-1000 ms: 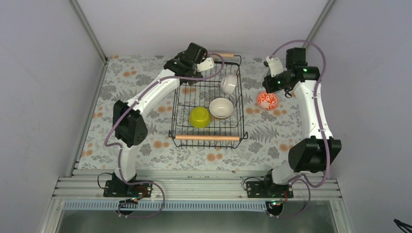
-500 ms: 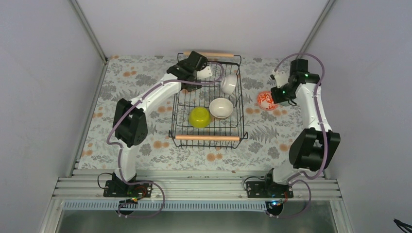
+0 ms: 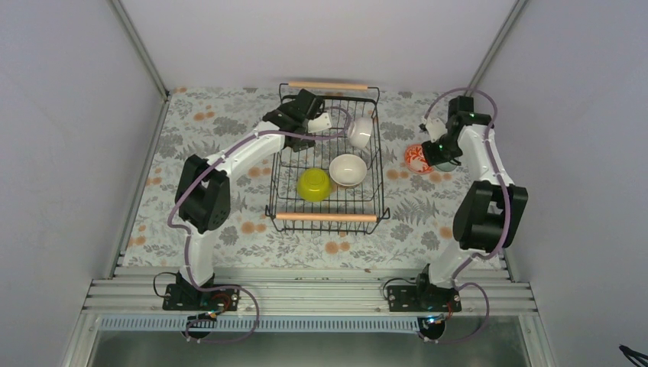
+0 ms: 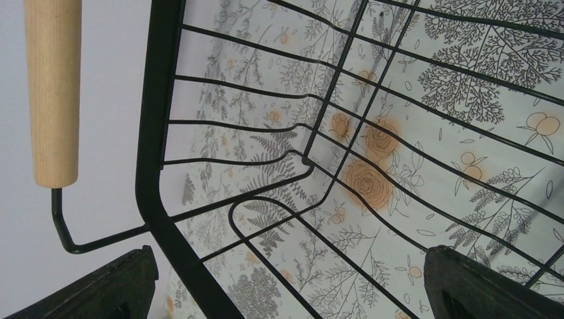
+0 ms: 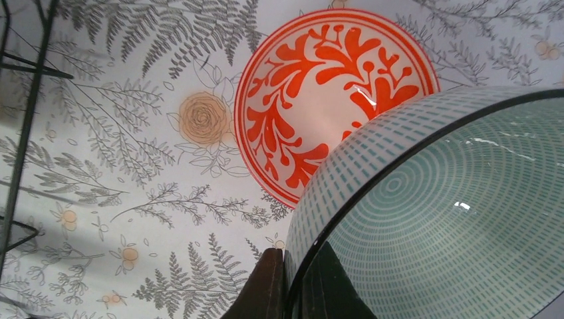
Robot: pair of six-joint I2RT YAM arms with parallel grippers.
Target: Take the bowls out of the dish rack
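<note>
Flat tablecloth, white with grey fern leaves and orange flowers (image 3: 206,138), covers the tabletop. The same cloth (image 4: 372,183) (image 5: 133,133) fills both wrist views. Pale grey-lilac walls (image 3: 69,115) stand at left, back and right. Slanted silver metal corner posts (image 3: 141,50) rise at the back corners. A ribbed aluminium rail (image 3: 321,294) runs along the near edge, with a dull grey metal panel (image 3: 306,348) beside it.

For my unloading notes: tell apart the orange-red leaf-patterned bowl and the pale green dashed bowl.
The orange-red leaf-patterned bowl sits free on the tablecloth; the pale green dashed bowl is pinched at its rim by the right gripper. One bears bold leaves, the other fine dashes. Both are round.
</note>
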